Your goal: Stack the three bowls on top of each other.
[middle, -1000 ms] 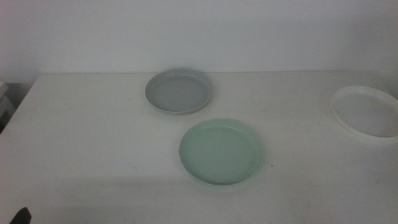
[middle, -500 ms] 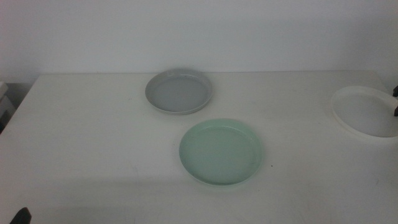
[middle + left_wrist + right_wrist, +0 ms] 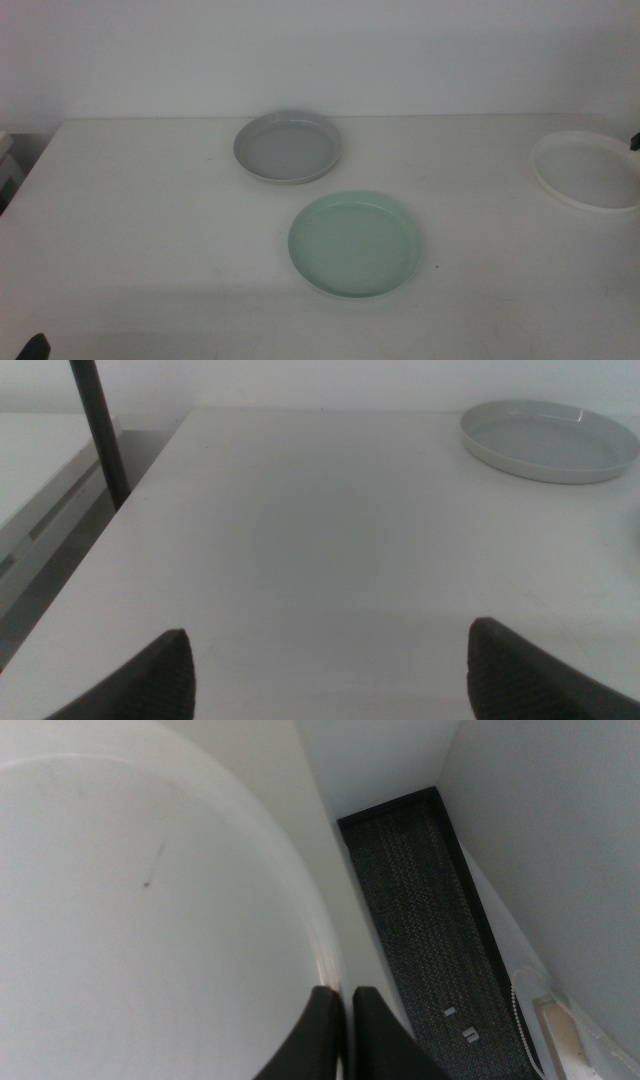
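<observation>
White bowl (image 3: 586, 170) at the right edge of the table (image 3: 150, 220), rim pinched between the almost closed jaws of the right gripper (image 3: 345, 1010). Mint green bowl (image 3: 355, 243) and grey bowl (image 3: 288, 146) well away toward the middle. Left gripper (image 3: 330, 665) wide open, holding nothing, grey bowl far ahead

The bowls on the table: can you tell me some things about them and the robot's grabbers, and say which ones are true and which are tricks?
1. The grey bowl sits inside the mint green bowl. False: they lie apart on the table.
2. The right gripper is shut on the white bowl's rim. True.
3. The left gripper holds the grey bowl. False: its jaws are open and empty, near the table's front corner.
4. All three bowls are stacked. False: none are stacked.
5. The white bowl is far right. True.
</observation>
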Tool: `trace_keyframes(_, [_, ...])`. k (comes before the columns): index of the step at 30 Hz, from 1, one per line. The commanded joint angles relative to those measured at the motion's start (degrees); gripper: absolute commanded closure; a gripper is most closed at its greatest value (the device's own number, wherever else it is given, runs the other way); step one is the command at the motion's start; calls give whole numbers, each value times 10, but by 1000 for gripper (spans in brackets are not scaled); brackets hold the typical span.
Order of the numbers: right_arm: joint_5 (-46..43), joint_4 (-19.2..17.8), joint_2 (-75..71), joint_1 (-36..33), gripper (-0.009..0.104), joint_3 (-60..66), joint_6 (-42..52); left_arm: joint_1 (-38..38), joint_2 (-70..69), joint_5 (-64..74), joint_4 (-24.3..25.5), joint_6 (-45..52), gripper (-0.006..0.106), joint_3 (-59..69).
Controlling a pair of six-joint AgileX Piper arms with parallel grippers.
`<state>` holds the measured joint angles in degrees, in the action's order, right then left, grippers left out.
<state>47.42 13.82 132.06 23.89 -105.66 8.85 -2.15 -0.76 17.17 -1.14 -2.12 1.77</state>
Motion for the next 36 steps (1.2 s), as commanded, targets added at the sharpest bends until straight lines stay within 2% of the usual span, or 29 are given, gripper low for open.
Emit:
trace_keyframes(1, [-2,16,-68,3,96,-17,16,-1,-8,-45,0,-6,-4,-3])
trace_keyframes(2, [13,48,-95,2,96,-10,30,-1,-8,-45,0,-6,-4,-3])
trace_keyframes(6, [7,122,-169,-21,96,58,80,-1,-8,-45,0,-6,-4,-3])
trace_keyframes(11, [-26,154,-268,-101,96,180,101,-1,-8,-45,0,-6,-4,-3])
trace_keyframes(20, [-26,154,-301,-309,96,217,56,-1,-8,-45,0,-6,-4,-3])
trace_keyframes(23, [-39,135,-289,-359,96,217,32,-1,-8,-45,0,-6,-4,-3])
trace_keyframes(27, [-54,114,-265,-394,96,217,-3,-1,-8,-45,0,-6,-4,-3])
trace_keyframes(36, [-56,113,-219,-418,96,217,-8,-1,-8,-45,0,-6,-4,-3])
